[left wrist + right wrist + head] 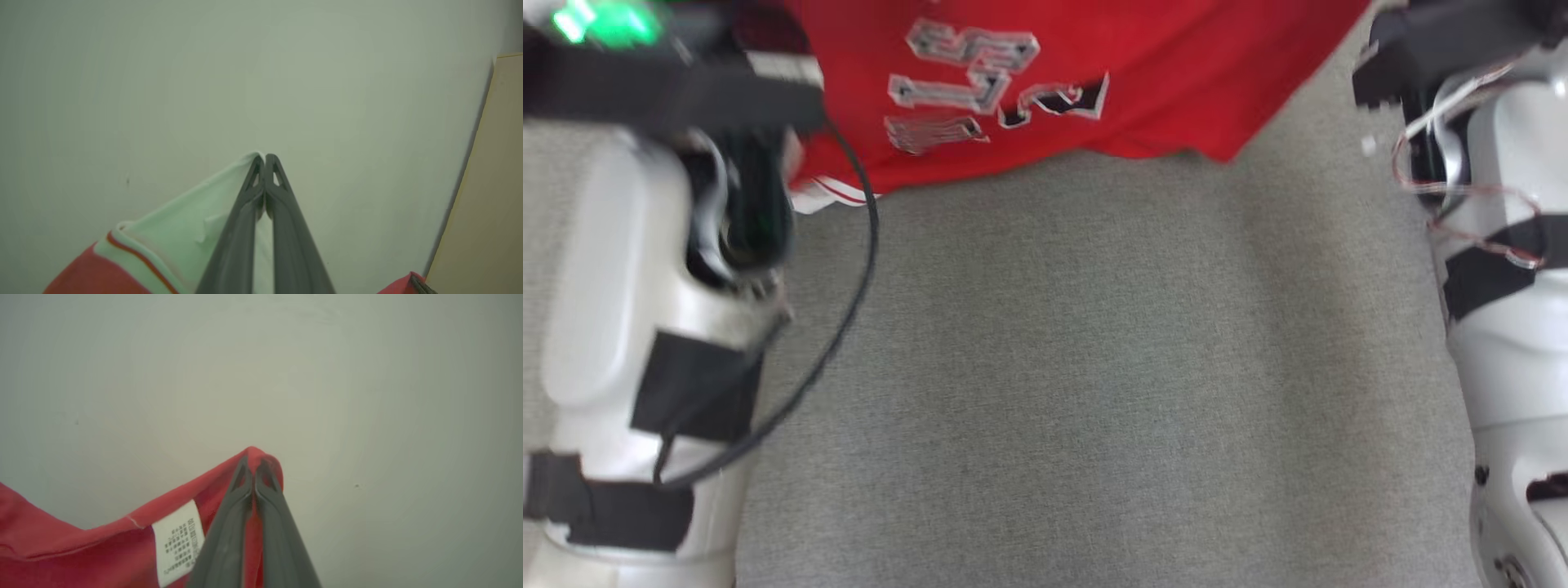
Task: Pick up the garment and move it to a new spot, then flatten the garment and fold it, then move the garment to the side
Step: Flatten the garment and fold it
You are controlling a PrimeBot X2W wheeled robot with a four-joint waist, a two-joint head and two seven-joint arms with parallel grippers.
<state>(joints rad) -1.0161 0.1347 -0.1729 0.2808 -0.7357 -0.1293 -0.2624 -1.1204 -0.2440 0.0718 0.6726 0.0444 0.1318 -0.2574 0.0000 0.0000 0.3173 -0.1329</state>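
The garment (1045, 82) is a red jersey with grey-and-white lettering. It hangs across the top of the head view, its lower edge above the grey surface, between my two forearms. In the left wrist view my left gripper (264, 157) is shut on the garment's white trim (184, 216), which has a thin red stripe. In the right wrist view my right gripper (254, 457) is shut on a red edge of the garment (81, 547), beside a white care label (177, 541). Red cloth wraps over the fingertips there.
A grey fabric surface (1094, 367) spreads below the garment. My pale left forearm (613, 286), with a loose black cable (849, 310), and my right forearm (1511, 327) flank it. Both wrist views face a plain pale wall (261, 81); a beige panel (490, 183) stands at the right.
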